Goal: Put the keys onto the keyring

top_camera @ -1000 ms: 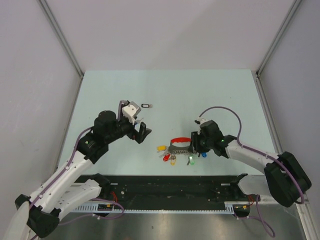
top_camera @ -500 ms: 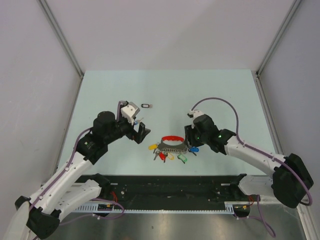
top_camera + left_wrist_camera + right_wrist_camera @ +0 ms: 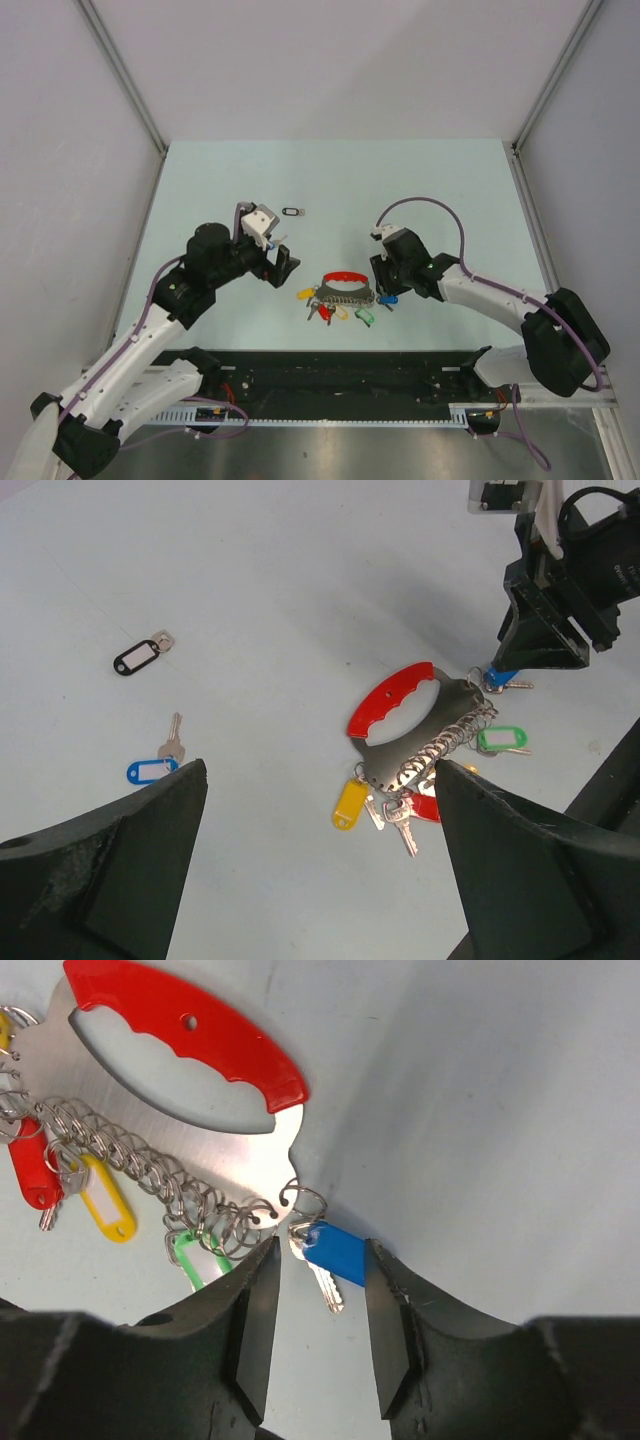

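Observation:
The keyring [image 3: 345, 287] lies flat between the arms: a metal plate with a red curved grip [image 3: 190, 1032] and a row of small rings carrying keys with yellow, green and red tags. My right gripper [image 3: 320, 1252] is open and low over the keyring's right end. Its fingers stand either side of a blue-tagged key [image 3: 338, 1253] lying by the end ring. My left gripper [image 3: 320, 770] hangs wide open and empty above the table, left of the keyring [image 3: 420, 730]. Two loose keys lie apart on the table, one black-tagged [image 3: 138, 658] and one blue-tagged [image 3: 152, 768].
The black-tagged key [image 3: 292, 211] lies behind the left gripper [image 3: 283, 268]. Grey walls enclose the pale green table [image 3: 450, 190] on three sides. A black rail [image 3: 340, 375] runs along the near edge by the arm bases.
The right gripper has moved left and away from the near edge, and the keyring has shifted left with it. The left arm has barely moved.

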Robot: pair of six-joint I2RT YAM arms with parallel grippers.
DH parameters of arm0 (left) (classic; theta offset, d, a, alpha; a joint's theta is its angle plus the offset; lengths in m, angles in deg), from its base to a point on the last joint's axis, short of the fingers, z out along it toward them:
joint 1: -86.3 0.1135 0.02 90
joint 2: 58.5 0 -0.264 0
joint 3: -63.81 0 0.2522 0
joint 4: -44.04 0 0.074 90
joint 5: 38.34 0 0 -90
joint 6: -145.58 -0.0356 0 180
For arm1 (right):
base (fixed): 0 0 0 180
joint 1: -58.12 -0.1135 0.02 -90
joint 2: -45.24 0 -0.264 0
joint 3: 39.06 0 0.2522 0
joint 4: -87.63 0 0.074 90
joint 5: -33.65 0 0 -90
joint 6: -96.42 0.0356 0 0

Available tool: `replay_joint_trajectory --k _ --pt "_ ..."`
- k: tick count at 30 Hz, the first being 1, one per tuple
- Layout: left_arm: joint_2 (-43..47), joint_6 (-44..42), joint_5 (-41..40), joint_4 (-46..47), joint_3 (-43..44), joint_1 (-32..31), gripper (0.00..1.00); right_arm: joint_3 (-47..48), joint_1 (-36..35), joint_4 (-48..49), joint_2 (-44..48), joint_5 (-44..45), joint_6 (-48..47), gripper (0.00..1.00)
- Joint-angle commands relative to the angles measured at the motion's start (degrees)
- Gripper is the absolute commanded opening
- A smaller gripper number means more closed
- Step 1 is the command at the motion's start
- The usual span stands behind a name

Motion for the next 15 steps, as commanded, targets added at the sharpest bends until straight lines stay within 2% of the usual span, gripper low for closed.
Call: replay_joint_trajectory --k 1,9,15 --pt "0.56 -0.14 1.26 1.36 -0.33 0.61 1.0 0.72 -1.73 4.32 -2.83 1.46 0.64 0.37" --pt "-0.06 0.3 1.79 1.54 -0.33 0.7 1.0 0.63 -3.31 4.15 -6.96 1.55 2.58 0.27" --pt "-0.94 0.74 2.93 1.45 -0.33 0.7 1.0 0.72 -3.31 3.88 -7.14 2.7 3.55 0.06"
